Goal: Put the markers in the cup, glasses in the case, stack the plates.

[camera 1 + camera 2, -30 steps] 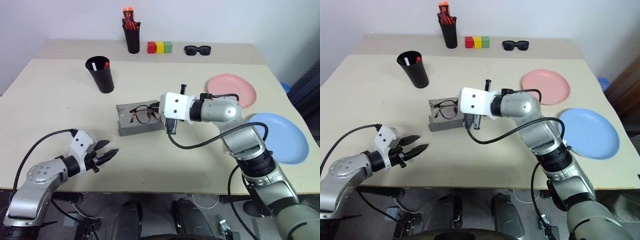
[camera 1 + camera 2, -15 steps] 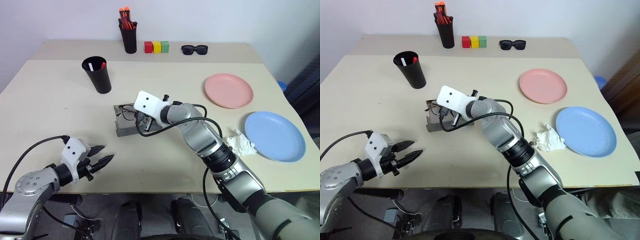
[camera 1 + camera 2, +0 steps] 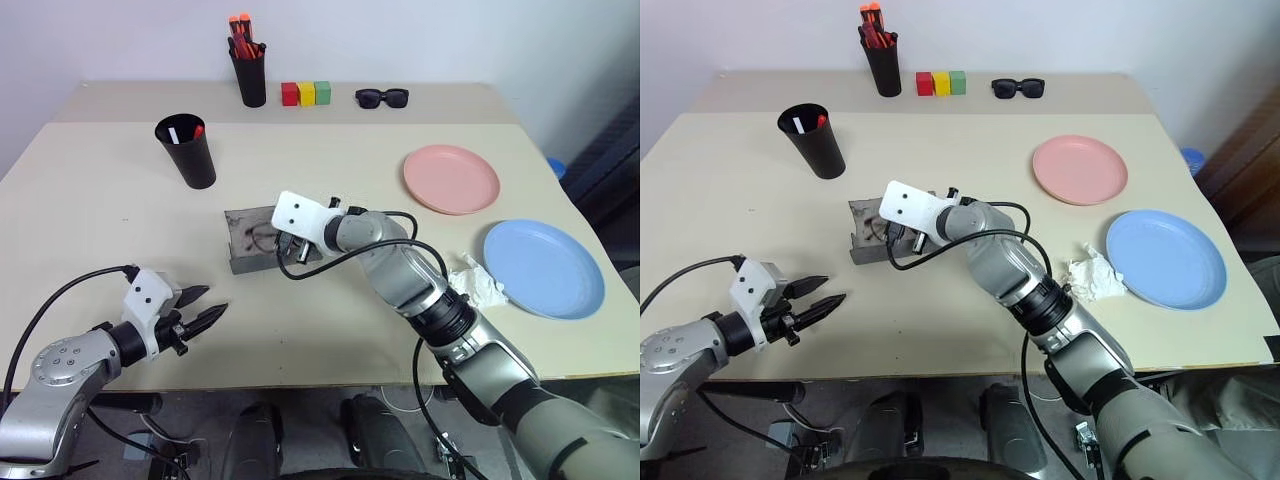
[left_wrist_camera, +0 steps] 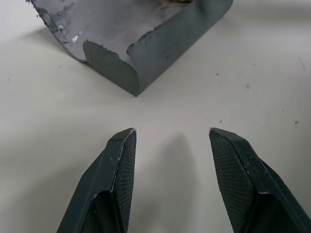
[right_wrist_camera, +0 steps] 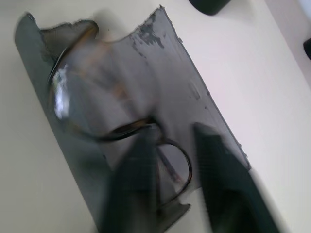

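Now the right jaws (image 5: 175, 160) stand parted over the thin, fragile glasses (image 5: 97, 111); grip only the bridge between them.

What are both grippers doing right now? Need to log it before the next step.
Left gripper: open, empty, above the bare table.
Right gripper: open over the glasses lying in the case.

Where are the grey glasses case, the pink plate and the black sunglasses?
grey glasses case (image 3: 243, 262), left eye view, on its front wall.
pink plate (image 3: 451, 179), left eye view, on its flat middle.
black sunglasses (image 3: 381, 97), left eye view, on the bridge between the lenses.
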### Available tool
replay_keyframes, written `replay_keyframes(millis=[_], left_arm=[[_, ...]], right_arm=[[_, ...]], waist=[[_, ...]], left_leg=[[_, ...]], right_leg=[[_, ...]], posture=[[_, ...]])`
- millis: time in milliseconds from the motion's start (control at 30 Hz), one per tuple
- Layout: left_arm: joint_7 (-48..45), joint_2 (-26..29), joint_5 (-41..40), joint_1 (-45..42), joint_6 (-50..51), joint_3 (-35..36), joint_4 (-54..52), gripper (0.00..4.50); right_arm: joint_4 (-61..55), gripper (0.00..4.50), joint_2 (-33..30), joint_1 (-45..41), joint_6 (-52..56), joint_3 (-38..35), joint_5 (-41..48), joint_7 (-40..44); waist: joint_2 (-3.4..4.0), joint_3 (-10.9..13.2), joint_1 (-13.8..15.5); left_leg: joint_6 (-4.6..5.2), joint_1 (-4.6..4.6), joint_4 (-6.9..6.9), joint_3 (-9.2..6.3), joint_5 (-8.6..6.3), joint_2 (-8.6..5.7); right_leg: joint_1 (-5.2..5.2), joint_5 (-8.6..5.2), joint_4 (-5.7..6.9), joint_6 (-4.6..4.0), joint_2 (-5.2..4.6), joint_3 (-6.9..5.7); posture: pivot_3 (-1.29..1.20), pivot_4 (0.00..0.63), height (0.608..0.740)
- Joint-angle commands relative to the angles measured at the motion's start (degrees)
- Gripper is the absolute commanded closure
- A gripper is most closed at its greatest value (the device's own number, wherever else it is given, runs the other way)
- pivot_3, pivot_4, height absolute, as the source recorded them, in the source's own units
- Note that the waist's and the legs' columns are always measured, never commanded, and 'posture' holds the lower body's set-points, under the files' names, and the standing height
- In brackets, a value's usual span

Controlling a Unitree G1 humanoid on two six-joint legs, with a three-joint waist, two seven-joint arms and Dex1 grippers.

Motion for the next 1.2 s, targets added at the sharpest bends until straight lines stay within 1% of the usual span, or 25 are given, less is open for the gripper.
replay_keyframes(millis=[33, 233, 400, 567, 767, 800, 867, 933, 967, 1000, 1033, 1200], left_arm=[[0.18, -0.19, -0.97, -0.23, 0.02, 0.84, -1.6, 2.08], [0.58, -0.46, -0.79, -0.33, 0.11, 0.61, -1.63, 2.08], [0.9, -0.63, -0.79, -0.57, 0.18, 0.54, -1.57, 2.08], [1.8, -0.94, -0.63, -0.77, -0.14, 1.2, -1.12, 2.08], [4.34, -3.36, -4.65, -3.59, 1.7, 4.69, -0.64, 2.08], [4.92, -3.57, -5.49, -4.07, 2.8, 5.26, -0.55, 2.33], [5.16, -3.54, -6.49, -4.48, 4.09, 5.78, -0.42, 2.97], [5.32, -3.18, -6.05, -4.52, 4.28, 5.68, -0.26, 3.9], [5.53, -3.12, -5.73, -4.54, 4.23, 5.65, -0.18, 4.48], [5.87, -3.01, -5.07, -4.61, 3.99, 5.53, 0.01, 4.5], [6.23, -3.01, -4.59, -4.79, 3.86, 5.47, 0.28, 4.5], [9.59, -4.0, -3.09, -7.79, 2.82, 5.79, 1.91, 4.5]], right_arm=[[-2.44, 1.54, 0.9, -0.75, 0.11, -2.58, 1.26, -0.84], [-3.67, 1.54, 0.89, -0.98, -0.66, -4.06, 3.0, -0.5], [-3.81, 1.54, 0.05, -0.72, -4.04, -4.01, 3.58, -0.54], [-0.35, 1.54, -0.43, -1.91, -7.45, -6.12, 4.22, -1.96], [1.47, 1.54, -1.12, -2.18, -10.89, -6.81, 4.64, -1.99], [1.93, 1.77, -1.18, -2.25, -11.59, -7.14, 4.89, -2.01], [3.01, 2.39, -1.16, -2.49, -12.94, -7.86, 5.37, -2.22], [4.36, 3.34, -1.03, -2.88, -13.95, -8.45, 5.59, -2.43], [5.1, 3.92, -0.98, -3.08, -14.48, -8.66, 5.58, -2.5], [6.07, 4.41, -0.92, -3.34, -15.16, -8.84, 5.52, -2.7], [6.97, 4.47, -0.83, -3.58, -15.81, -8.97, 5.39, -2.96], [9.45, 4.47, -1.27, -3.93, -18.34, -9.16, 4.54, -4.38]], waist=[[0.0, 0.0, 0.0], [0.0, 0.0, 0.0], [0.0, 0.0, -0.02], [0.01, 0.0, -0.01], [0.0, 0.01, 0.05], [0.0, 0.01, 0.02], [0.0, 0.01, -0.07], [0.01, 0.02, -0.1], [0.01, 0.02, -0.12], [0.01, 0.02, -0.13], [0.01, 0.02, -0.13], [0.01, 0.02, -0.13]], left_leg=[[0.0, 0.0, 0.0, 0.0, 0.0, 0.0], [0.0, -0.01, 0.0, 0.0, 0.0, 0.0], [0.0, -0.01, 0.0, 0.0, 0.0, 0.0], [0.0, -0.01, -0.01, 0.0, 0.0, 0.0], [0.0, -0.02, -0.01, -0.01, 0.0, 0.0], [0.0, -0.02, -0.01, -0.01, 0.0, 0.0], [0.0, -0.02, -0.02, -0.01, 0.0, 0.0], [0.0, -0.02, -0.03, -0.01, 0.0, 0.0], [0.0, -0.02, -0.03, -0.01, 0.0, 0.0], [0.0, -0.02, -0.03, -0.01, 0.0, 0.0], [0.0, -0.02, -0.03, -0.01, 0.0, 0.0], [0.0, -0.02, -0.03, 0.0, 0.0, 0.0]], right_leg=[[0.0, 0.0, 0.0, 0.0, 0.0, 0.0], [0.0, 0.0, 0.0, 0.0, -0.01, 0.0], [-0.01, 0.0, -0.01, 0.0, -0.01, 0.0], [-0.02, 0.0, -0.01, -0.01, -0.01, 0.0], [-0.01, 0.0, -0.02, -0.01, -0.01, 0.0], [-0.01, 0.0, -0.02, 0.0, -0.01, 0.01], [-0.02, 0.01, -0.02, 0.01, 0.0, 0.01], [-0.02, 0.01, -0.02, 0.02, 0.0, 0.01], [-0.02, 0.01, -0.02, 0.02, 0.0, 0.01], [-0.02, 0.01, -0.02, 0.02, 0.0, 0.01], [-0.02, 0.01, -0.02, 0.02, 0.0, 0.01], [-0.02, 0.01, -0.02, 0.02, 0.0, 0.01]], posture=[[0.0, 0.15, 0.722], [0.0, 0.15, 0.722], [0.0, 0.15, 0.722], [0.0, 0.15, 0.722], [0.0, 0.15, 0.722], [0.0, 0.15, 0.722], [0.0, 0.15, 0.722], [0.0, 0.15, 0.722], [0.0, 0.15, 0.722], [0.0, 0.15, 0.722], [0.0, 0.15, 0.722], [0.0, 0.15, 0.722]])
